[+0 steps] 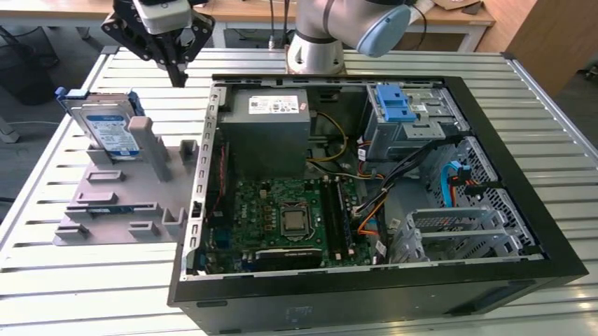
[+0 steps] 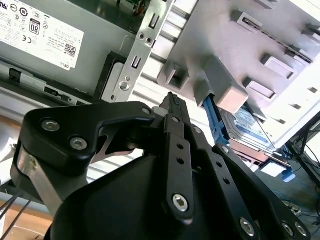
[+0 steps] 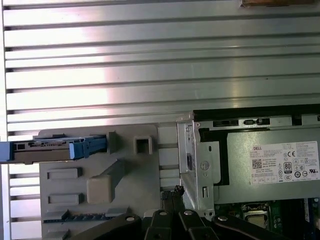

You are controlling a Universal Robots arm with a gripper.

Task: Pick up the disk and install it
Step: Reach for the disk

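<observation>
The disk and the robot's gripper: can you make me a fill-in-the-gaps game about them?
1. The disk stands in the grey holder, on the exterior view's ____ of the computer case.
2. The gripper hangs above the table and holds ____.
3. The disk's side rails are ____ in colour.
4. The power supply sits ____ the computer case.

Missing words: left; nothing; blue; inside.

Lower part of the disk (image 1: pixel 105 126) behind a post of the grey holder (image 1: pixel 112 210)
</observation>
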